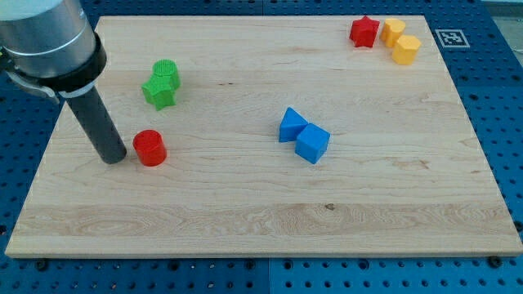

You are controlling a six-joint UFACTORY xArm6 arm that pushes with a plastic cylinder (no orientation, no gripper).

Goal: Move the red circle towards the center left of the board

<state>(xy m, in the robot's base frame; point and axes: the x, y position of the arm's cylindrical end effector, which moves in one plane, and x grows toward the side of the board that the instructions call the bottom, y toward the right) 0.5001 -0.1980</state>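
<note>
**Red circle at the board's left**

Short red cylinder (149, 148), standing upright on its flat base, round top face showing. Placed on the wooden board toward the view's left, roughly midway between top and bottom edges. Unmarked, evenly coloured, intact.

one raised oblique view, whole board (270, 220) framed
</note>
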